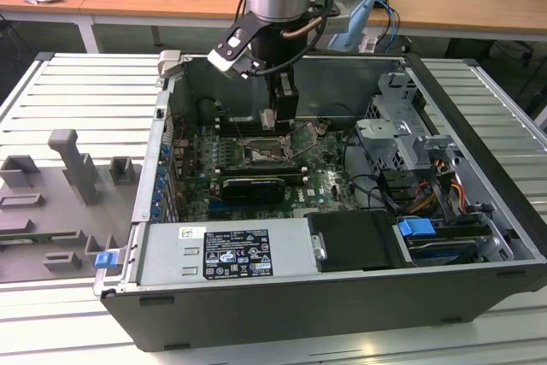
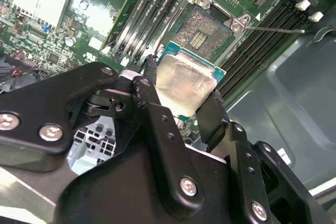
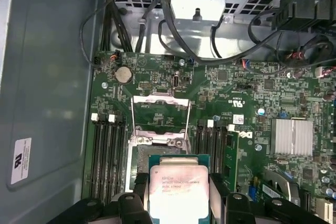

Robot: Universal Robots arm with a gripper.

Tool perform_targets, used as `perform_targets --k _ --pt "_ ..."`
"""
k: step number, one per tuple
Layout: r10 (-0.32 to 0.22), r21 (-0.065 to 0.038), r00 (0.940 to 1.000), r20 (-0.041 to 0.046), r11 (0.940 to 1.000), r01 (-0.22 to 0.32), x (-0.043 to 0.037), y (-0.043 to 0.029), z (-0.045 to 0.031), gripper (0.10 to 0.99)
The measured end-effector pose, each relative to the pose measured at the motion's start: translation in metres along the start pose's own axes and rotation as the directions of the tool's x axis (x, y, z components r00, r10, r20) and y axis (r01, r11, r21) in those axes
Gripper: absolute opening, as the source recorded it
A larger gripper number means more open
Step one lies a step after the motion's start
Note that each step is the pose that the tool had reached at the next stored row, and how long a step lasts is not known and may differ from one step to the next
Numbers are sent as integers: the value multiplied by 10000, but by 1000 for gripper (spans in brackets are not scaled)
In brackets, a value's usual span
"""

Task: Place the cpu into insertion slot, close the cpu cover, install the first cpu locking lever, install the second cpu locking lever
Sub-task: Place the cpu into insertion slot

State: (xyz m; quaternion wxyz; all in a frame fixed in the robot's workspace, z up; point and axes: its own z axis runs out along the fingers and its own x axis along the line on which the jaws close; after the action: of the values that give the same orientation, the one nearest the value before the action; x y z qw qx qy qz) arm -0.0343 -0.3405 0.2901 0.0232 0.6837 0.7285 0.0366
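The hand (image 2: 181,95) is clenched on the cpu (image 2: 185,83), gripping it by two opposite edges and holding it just above the slot (image 2: 202,27) on the board (image 3: 236,93). The cpu looks clear of the slot, not seated. The cover (image 3: 157,98) lies swung open beyond the slot. By my reading the first step is under way and unfinished. Seating the cpu, closing the cover and fastening both levers (image 2: 273,29) are all left.
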Motion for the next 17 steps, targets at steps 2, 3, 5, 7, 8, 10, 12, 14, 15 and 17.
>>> perform_targets --k 2,3,5,7,8,10,12,14,15,17 --pt "70 6 10000 10 10000 -70 6 -3 18 541" --pt "99 4 9999 12 10000 -99 6 -3 24 541" --pt "127 5 9999 15 9999 -127 7 -4 41 541" --pt "128 4 9999 15 9999 -128 6 -8 74 541" --pt "129 4 9999 16 9999 -129 6 -9 87 541" --pt "129 5 9999 15 9999 -129 5 -12 123 541" --pt "134 7 9999 15 9999 -134 5 -14 145 541" --pt "143 25 9999 32 9999 -143 5 -16 166 541" --pt "152 29 9999 67 9999 -153 5 -16 181 541" --pt "158 32 9998 159 9999 -158 4 -18 200 541"
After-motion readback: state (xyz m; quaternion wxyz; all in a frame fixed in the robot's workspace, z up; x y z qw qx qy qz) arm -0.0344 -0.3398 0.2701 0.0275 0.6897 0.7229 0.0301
